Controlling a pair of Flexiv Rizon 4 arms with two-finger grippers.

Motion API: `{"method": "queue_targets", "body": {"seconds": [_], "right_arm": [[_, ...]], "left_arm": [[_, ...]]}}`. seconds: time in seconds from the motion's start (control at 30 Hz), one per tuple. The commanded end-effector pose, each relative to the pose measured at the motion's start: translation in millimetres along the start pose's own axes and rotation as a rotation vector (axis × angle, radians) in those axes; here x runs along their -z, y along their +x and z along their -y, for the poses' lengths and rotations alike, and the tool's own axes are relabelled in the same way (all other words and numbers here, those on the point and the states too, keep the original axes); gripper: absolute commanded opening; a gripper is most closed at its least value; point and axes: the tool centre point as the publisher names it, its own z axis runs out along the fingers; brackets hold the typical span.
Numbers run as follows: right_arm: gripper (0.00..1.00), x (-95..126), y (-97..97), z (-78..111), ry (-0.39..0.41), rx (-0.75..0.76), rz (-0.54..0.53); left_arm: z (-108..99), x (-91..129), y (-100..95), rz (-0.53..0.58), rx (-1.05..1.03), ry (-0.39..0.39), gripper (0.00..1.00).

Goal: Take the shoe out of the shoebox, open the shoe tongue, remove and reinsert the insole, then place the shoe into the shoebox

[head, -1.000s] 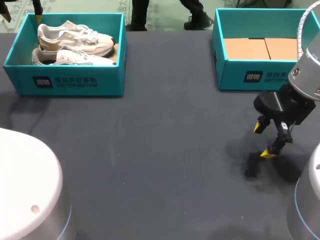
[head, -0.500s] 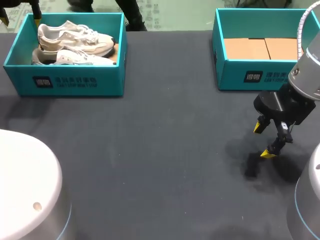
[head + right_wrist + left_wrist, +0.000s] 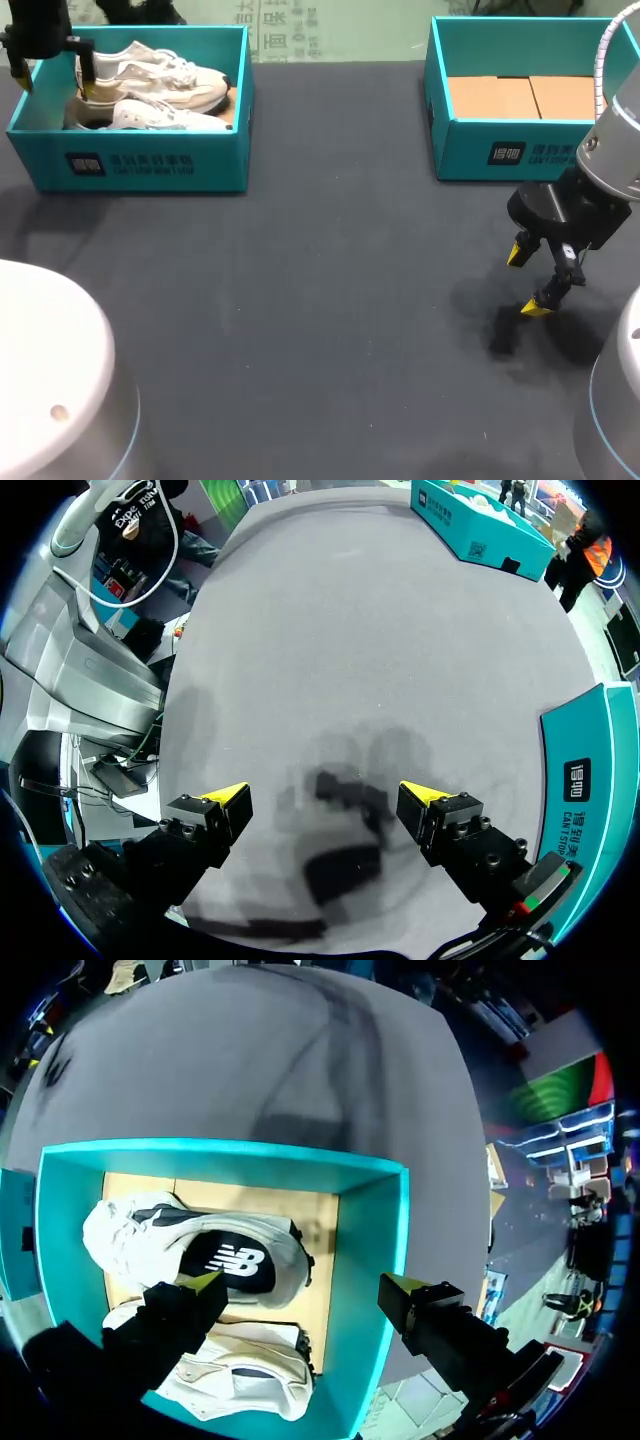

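Jaws on the left arm hang spread over the far-left box. One yellow fingertip (image 3: 208,1286) is above the shoes' heel end and the other fingertip (image 3: 402,1291) is out over the box wall; they pinch nothing.

Below them lie two cream lace-up sneakers, one upright and one on its side, touching. The farther sneaker (image 3: 150,68) shows its dark lined opening (image 3: 225,1260) to the left wrist camera, and the nearer sneaker (image 3: 140,116) lies against it.

Each looks light, with a soft fabric upper that should give under pressure. The sole and heel counter are probably stiffer. A firm hold likely comes at the heel collar, one finger inside the opening and one outside, or across the sole edge at midfoot. The laces and tongue are loose and would slip or snag. The insole will probably be thin and floppy, best pinched at its heel edge.

Both sneakers sit inside the open teal cardboard shoebox (image 3: 140,165) at the far left of the dark grey surface (image 3: 320,300). Its walls crowd the shoes, so a tip could catch the rim.

Well apart, at the near right, the right arm's jaws are also spread and empty over bare surface, their yellow fingertips (image 3: 518,252) pointing down. Just beyond them stands a second open teal box (image 3: 520,150) with a bare cardboard floor.
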Motion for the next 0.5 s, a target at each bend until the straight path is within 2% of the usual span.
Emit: {"method": "queue_targets", "body": {"seconds": [0.03, 0.5], "right_arm": [[1.0, 0, 0.9, 0.4, 0.001, 0.0, 0.001], [1.0, 0, 0.9, 0.4, 0.001, 0.0, 0.001]], "left_arm": [[-2, -14, 0.6, 0.011, -0.028, 0.001, 1.0], [1, -44, -5.3, 0.049, -0.11, 0.008, 1.0]]}}
